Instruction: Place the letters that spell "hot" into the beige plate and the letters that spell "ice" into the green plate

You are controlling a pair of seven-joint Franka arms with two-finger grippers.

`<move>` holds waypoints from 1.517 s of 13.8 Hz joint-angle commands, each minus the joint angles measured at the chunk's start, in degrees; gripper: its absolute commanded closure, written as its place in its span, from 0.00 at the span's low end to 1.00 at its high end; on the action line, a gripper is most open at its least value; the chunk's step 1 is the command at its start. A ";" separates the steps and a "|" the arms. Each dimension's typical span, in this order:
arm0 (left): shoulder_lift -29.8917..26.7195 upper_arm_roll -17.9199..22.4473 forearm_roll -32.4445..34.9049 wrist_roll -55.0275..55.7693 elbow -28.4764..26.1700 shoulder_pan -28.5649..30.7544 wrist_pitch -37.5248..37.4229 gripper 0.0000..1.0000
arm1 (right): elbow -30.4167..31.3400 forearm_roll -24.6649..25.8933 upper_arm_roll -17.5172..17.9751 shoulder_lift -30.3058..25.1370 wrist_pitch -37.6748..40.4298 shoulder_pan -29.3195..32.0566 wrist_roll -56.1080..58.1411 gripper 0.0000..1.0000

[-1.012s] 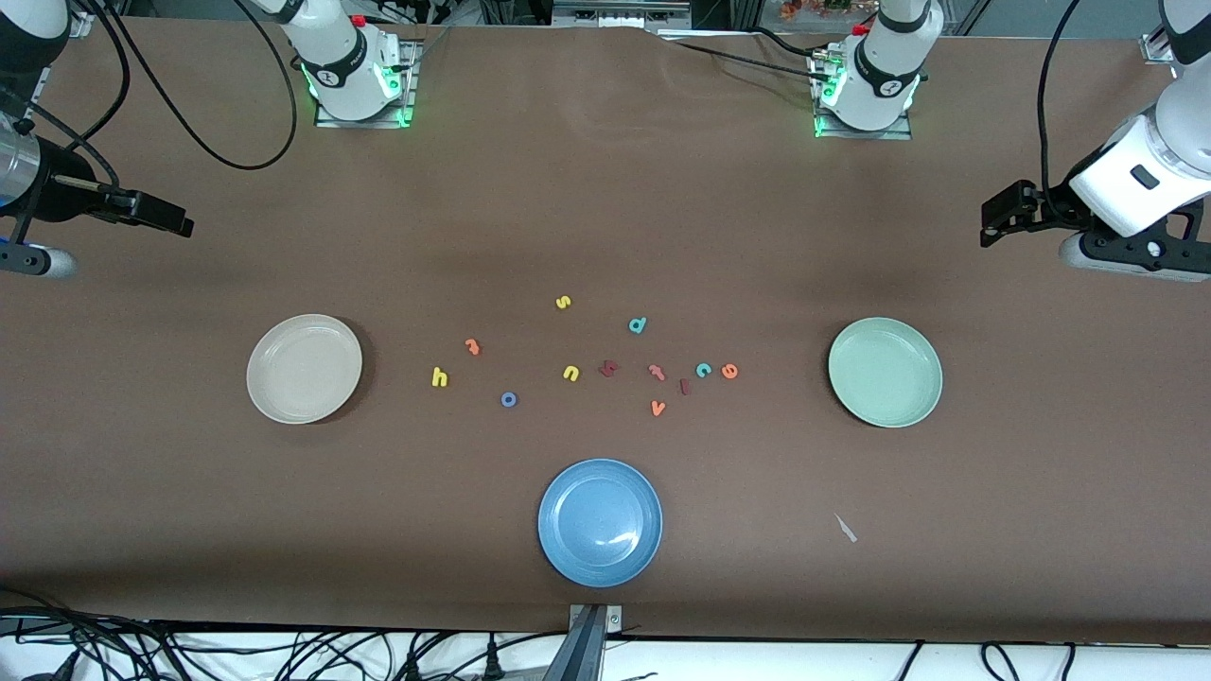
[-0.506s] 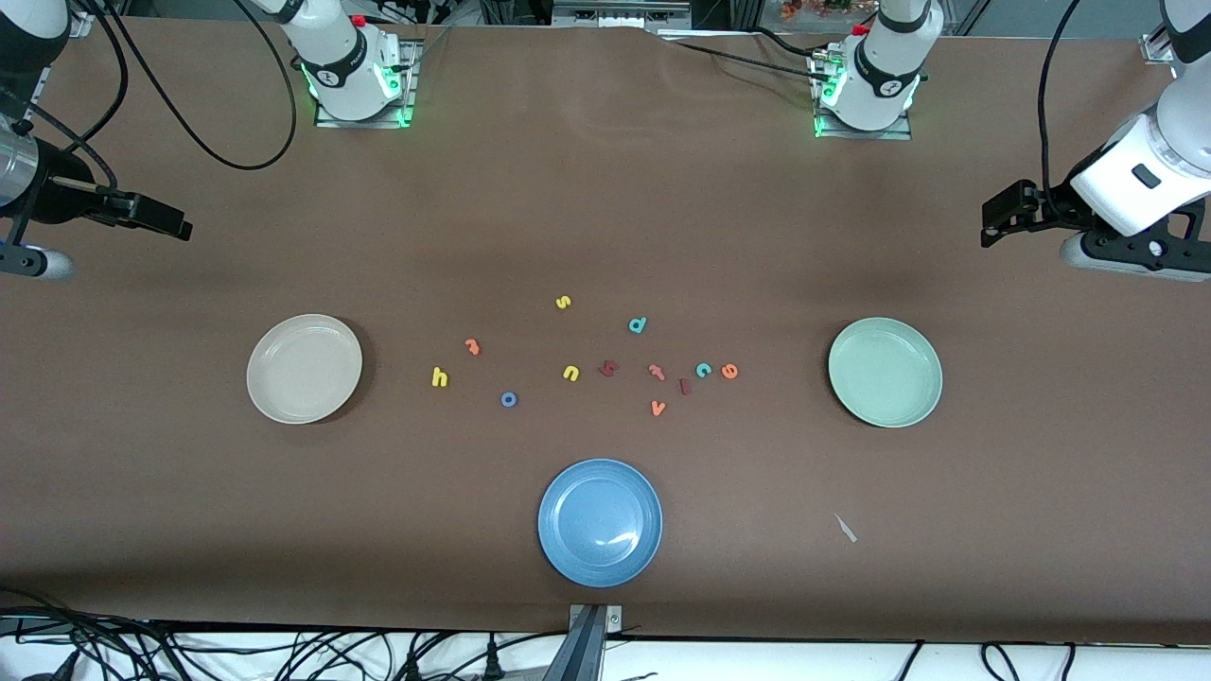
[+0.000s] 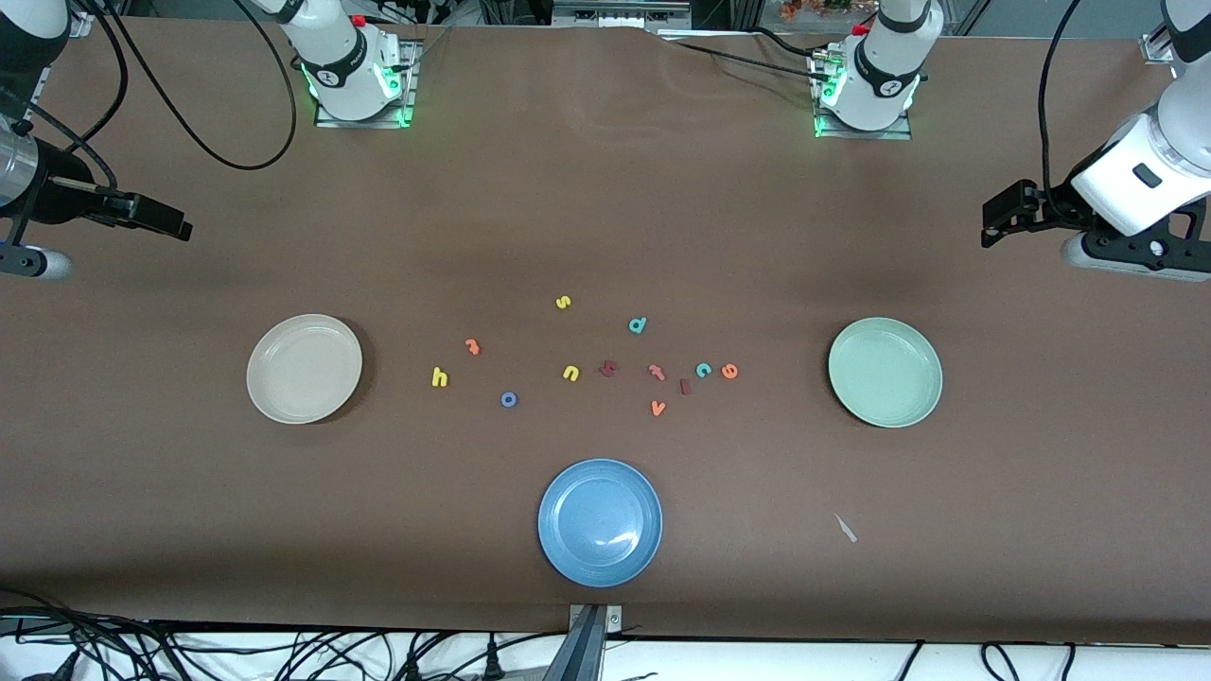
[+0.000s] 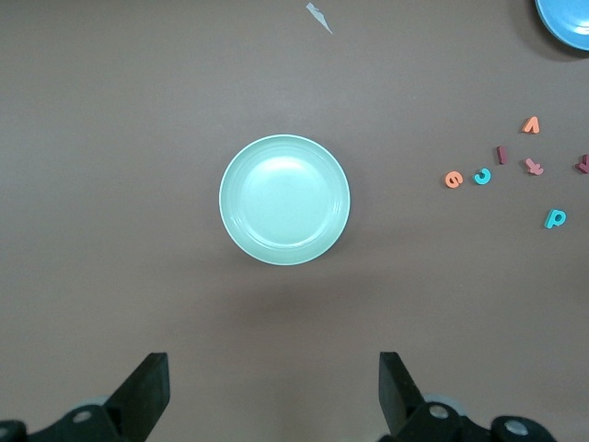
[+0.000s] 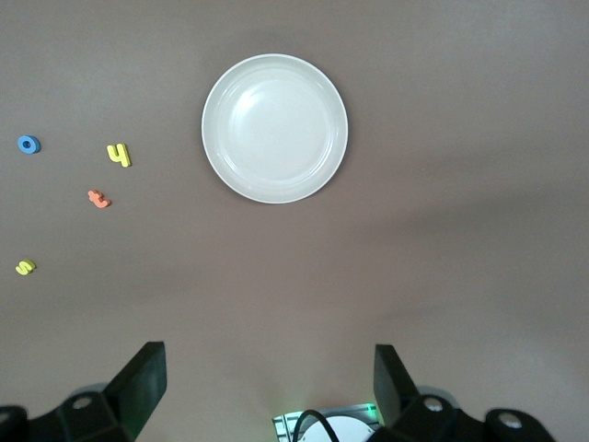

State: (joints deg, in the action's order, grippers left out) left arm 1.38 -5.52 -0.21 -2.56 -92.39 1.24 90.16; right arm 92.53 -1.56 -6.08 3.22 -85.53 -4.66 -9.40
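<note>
One dark red "i" (image 3: 685,386), long axis toward bases.

Readable signs are only the foam letters on the tabletop (image 3: 605,236): yellow "h" (image 3: 439,377), "s" (image 3: 563,303), teal "c" (image 3: 704,370), "d" (image 3: 638,325), orange "v" (image 3: 658,408).

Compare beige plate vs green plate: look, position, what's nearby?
The beige plate is cream; the green plate is pale mint. The beige plate sits toward the right arm's end, near the yellow "h"; the green plate toward the left arm's end, near the orange "e". Both round, shallow, empty.
</note>
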 commanded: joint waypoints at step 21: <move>21.71 -5.03 -4.63 -9.92 1.34 -11.06 10.71 0.00 | -1.13 -7.14 3.44 31.13 -35.57 -13.97 -10.99 0.00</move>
State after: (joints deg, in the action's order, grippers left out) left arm 18.88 -10.35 -4.75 -11.07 -92.57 -6.54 97.45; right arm 92.72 -7.99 -2.30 31.61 -118.46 -18.17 -19.51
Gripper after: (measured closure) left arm 0.000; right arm 0.000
